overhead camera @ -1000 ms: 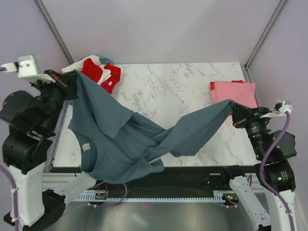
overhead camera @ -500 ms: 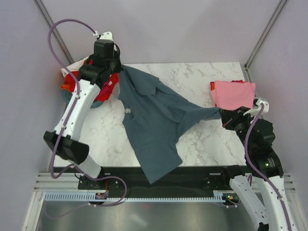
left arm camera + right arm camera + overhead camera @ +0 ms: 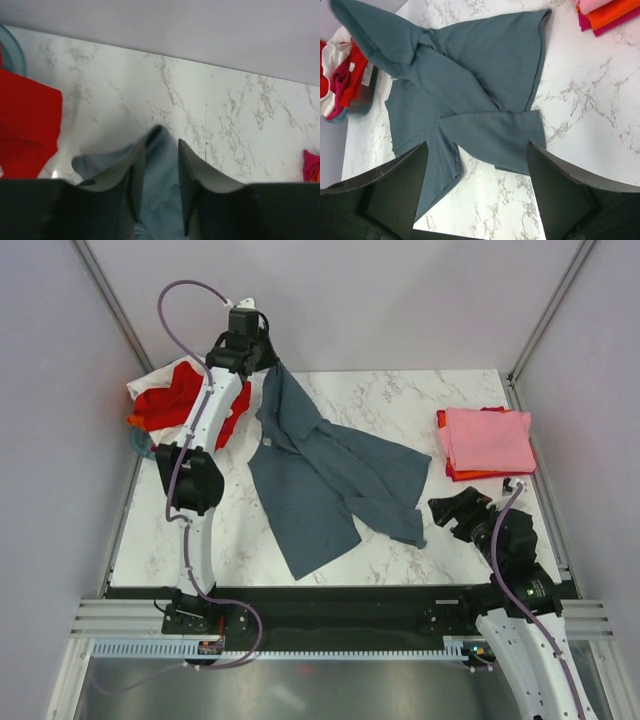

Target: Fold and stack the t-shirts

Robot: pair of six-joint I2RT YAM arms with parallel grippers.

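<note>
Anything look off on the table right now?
Yes. The blue-grey t-shirt lies twisted and bunched mid-table instead of spread flat. One end is lifted at the far edge, between the fingers of the left gripper. The right gripper is open and empty, clear of the cloth.

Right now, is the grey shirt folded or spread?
Neither: the shirt lies rumpled, layers twisted over each other, one corner held up in the left gripper.

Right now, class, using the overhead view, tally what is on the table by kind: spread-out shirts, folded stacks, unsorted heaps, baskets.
Spread-out blue-grey t-shirt: 1
Folded stack: 1
Unsorted heap: 1
Teal basket: 1
Total: 4
</note>
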